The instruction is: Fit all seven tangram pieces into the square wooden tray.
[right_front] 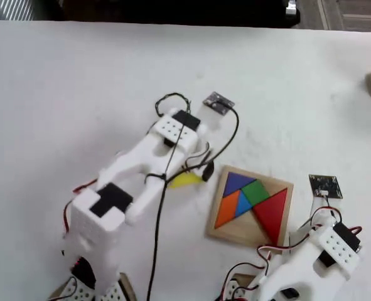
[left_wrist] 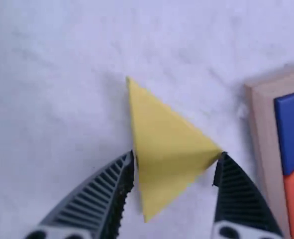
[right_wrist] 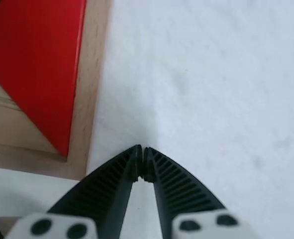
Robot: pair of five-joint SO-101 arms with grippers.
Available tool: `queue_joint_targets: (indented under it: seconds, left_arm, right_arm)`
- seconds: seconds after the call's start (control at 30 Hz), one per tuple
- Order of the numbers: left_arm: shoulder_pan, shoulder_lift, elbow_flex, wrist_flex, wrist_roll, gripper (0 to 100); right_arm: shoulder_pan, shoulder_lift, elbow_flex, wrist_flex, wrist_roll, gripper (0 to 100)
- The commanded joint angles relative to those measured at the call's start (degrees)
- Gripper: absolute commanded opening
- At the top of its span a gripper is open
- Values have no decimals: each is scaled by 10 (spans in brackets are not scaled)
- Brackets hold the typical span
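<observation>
Your left gripper sits closest to its wrist camera, its ribbed fingers spread to either side of the yellow triangle. One tip touches a long edge and the other touches a corner, so it looks clamped on the piece, though the grip may be only light. The yellow triangle is flat and plain and lies on the white table just beside the square wooden tray, outside it. From above, your left arm covers most of the triangle.

In the tray you can see a blue piece, a green piece, an orange patch and a large red triangle. You cannot tell whether the orange is one piece or two.

Your right gripper has its tips pressed together on nothing. It is over bare table, just off the tray's rim by the red triangle's point.
</observation>
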Motion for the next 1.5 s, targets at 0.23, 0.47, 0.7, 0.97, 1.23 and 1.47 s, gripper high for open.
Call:
queue_joint_targets:
  seconds: [0.23, 0.47, 0.7, 0.97, 1.23, 1.47]
  left_arm:
    - [27, -92, 44, 0, 7, 256]
    - [28, -89, 55, -33, 29, 260]
    - [17, -89, 113, -101, 50, 260]
    - [-15, -79, 118, -128, 50, 262]
    - [7, -4, 69, -91, 50, 329]
    - [11, 2, 61, -90, 23, 295]
  right_arm:
    - [-4, -13, -3, -7, 4, 18]
    - [-4, -13, -3, -7, 4, 18]
    - [-4, -13, -3, -7, 4, 18]
    - [-5, -13, -3, -7, 6, 18]
    - [-4, -13, -3, -7, 7, 18]
    - [-5, -13, -3, -7, 7, 18]
